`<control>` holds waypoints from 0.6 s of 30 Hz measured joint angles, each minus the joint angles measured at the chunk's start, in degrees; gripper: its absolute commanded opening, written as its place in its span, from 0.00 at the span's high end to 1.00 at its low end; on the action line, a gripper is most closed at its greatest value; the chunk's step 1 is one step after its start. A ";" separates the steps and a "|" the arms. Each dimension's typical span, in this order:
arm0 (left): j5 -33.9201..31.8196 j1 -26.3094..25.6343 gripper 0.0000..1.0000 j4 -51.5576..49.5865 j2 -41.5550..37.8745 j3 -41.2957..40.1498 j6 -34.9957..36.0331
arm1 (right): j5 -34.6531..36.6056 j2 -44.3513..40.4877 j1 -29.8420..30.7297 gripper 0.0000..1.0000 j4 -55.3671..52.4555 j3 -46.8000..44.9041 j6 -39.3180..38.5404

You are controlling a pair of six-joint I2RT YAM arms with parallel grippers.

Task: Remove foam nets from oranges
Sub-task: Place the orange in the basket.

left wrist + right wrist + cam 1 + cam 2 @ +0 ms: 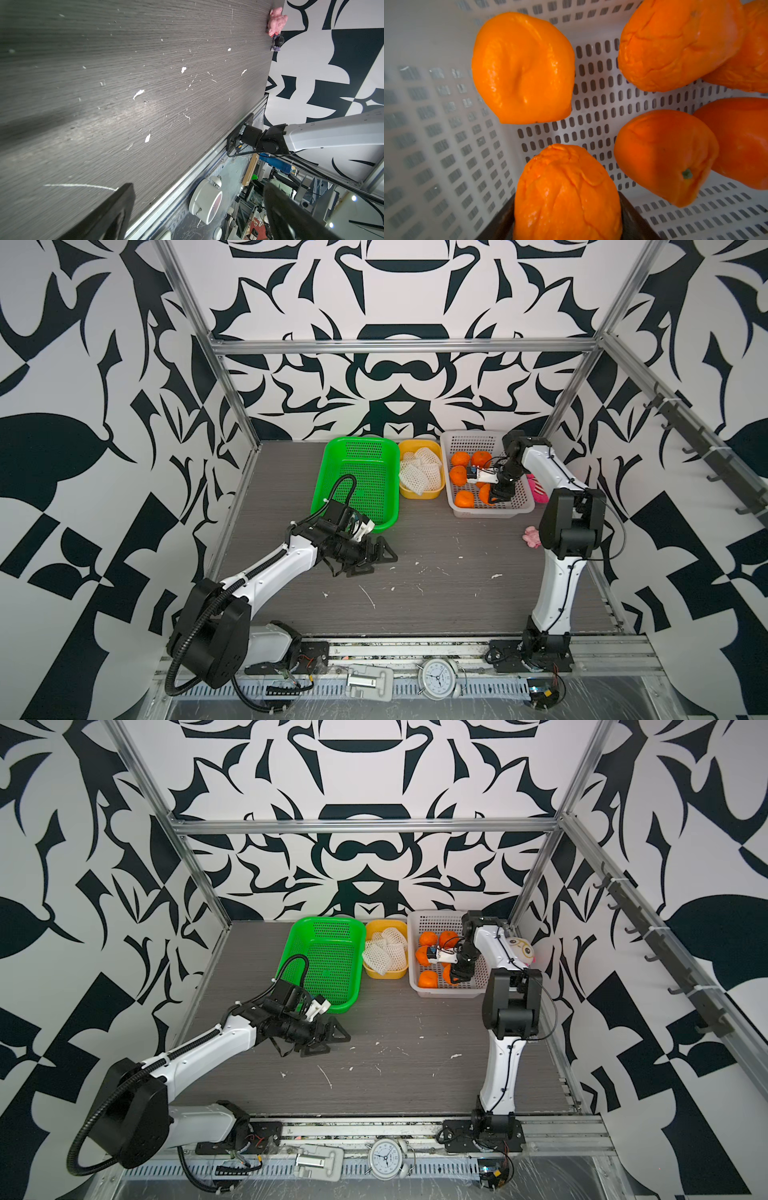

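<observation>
- The right gripper (497,498) is clamping one orange (566,187) inside the white basket (524,506), upper right of centre.
- Five other oranges (459,459) are lying around it.
- The foam nets (422,472) are sitting piled in the yellow tub (415,494), upper centre.
- The left gripper (374,560) is holding its jaws wide apart, left of centre.

Glossy, wrinkled oranges (523,68) in matt perforated plastic basket (591,128)

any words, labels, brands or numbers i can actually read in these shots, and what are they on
Nothing can be read in any view.
alarm clock: numerals ring the dial, too small to read in both top views; the left wrist view shows its face only at a steep slant.
wall: abstract black shapes only, no letters or signs.
</observation>
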 measured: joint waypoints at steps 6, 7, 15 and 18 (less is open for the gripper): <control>0.44 0.55 0.01 -0.48 0.00 0.00 0.46 | -0.31 1.20 0.00 0.43 -1.57 1.42 -1.29; 0.50 0.61 0.01 -0.52 0.00 0.00 0.52 | -0.61 1.20 0.00 0.43 -2.16 1.49 -1.53; 0.81 1.18 0.01 -0.96 0.00 0.02 1.14 | -1.46 1.20 0.00 0.38 -4.72 1.49 -2.56; 0.87 1.33 0.01 -1.01 0.00 0.02 1.29 | -1.20 1.20 0.00 0.34 -4.74 1.42 -2.19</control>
